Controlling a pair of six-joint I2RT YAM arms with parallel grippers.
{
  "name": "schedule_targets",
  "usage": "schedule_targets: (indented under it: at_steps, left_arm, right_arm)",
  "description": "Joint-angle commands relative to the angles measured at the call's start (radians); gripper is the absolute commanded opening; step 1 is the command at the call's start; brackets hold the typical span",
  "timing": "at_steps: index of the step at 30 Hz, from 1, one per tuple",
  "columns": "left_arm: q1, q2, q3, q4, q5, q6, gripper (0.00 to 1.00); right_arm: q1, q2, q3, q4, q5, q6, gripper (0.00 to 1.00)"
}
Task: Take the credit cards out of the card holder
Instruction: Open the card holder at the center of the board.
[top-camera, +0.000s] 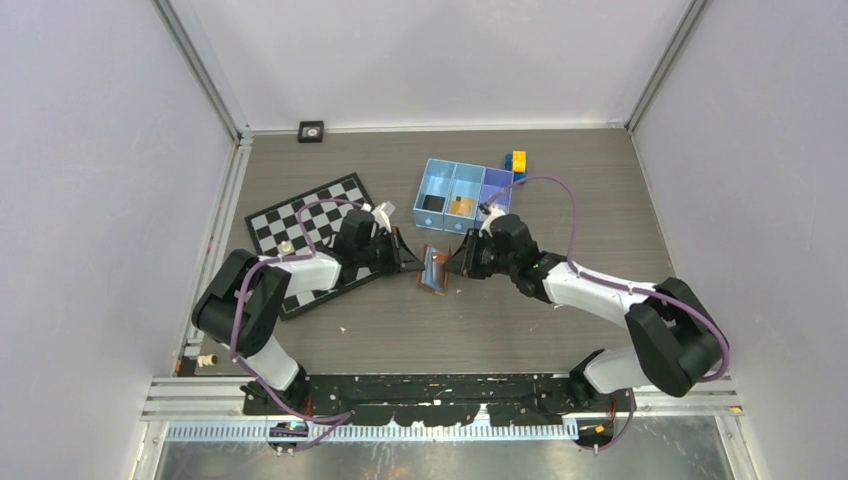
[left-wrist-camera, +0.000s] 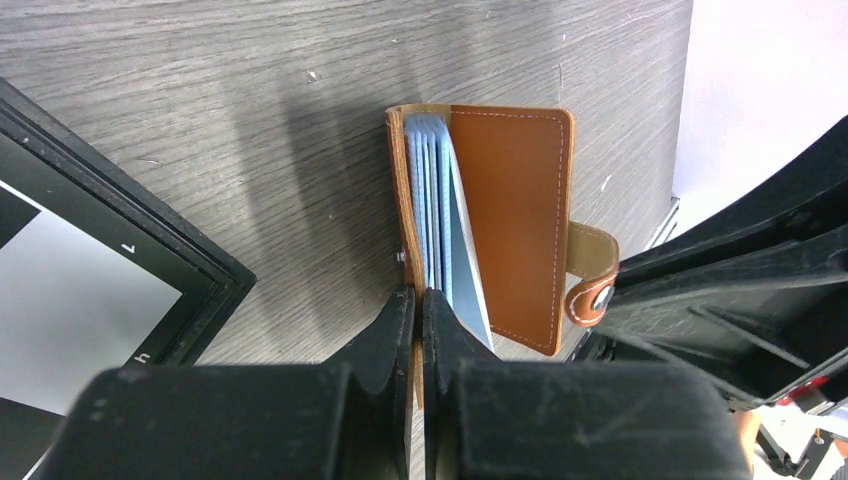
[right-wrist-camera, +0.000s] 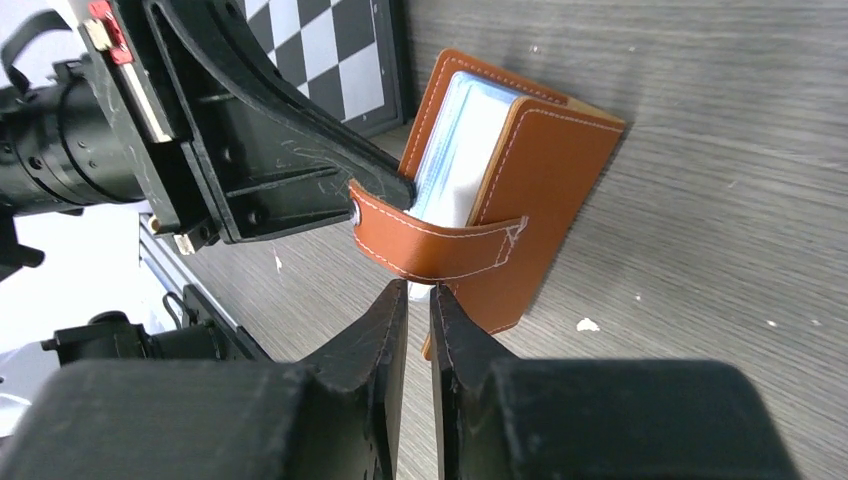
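Note:
The brown card holder (top-camera: 436, 270) stands on edge on the table between my two grippers, with its covers spread. My left gripper (left-wrist-camera: 420, 300) is shut on the holder's left cover (left-wrist-camera: 403, 200). Pale blue credit cards (left-wrist-camera: 435, 220) fan out between the covers. In the right wrist view the holder (right-wrist-camera: 545, 190) shows its closing strap (right-wrist-camera: 440, 245) across the front and the pale cards (right-wrist-camera: 455, 150) inside. My right gripper (right-wrist-camera: 418, 295) is closed to a narrow gap, with a pale card edge between its tips just under the strap.
A black-framed chessboard (top-camera: 310, 235) lies to the left, under the left arm. A blue three-compartment tray (top-camera: 465, 195) stands just behind the holder, and a yellow-and-blue block (top-camera: 517, 160) sits beyond it. A small black object (top-camera: 311, 130) lies at the back wall.

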Motion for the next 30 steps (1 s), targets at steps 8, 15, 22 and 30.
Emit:
schedule_targets:
  at_steps: [8,15,22,30]
  left_arm:
    - [-0.005,-0.053,0.029,0.008,-0.007,0.022,0.00]
    - [-0.006,-0.062,0.028,0.003,-0.011,0.022,0.00]
    - [-0.008,-0.075,0.026,-0.002,-0.014,0.020,0.00]
    - [-0.013,-0.076,0.026,-0.009,-0.024,0.020,0.00]
  right_arm:
    - [0.040,-0.056,0.085,-0.131,0.209,-0.064,0.22]
    - [0.094,-0.185,0.072,-0.099,0.168,-0.113,0.24]
    - [0.126,-0.219,0.088,-0.073,0.160,-0.140,0.04]
    - [0.127,-0.048,0.258,-0.191,0.196,-0.086,0.01]
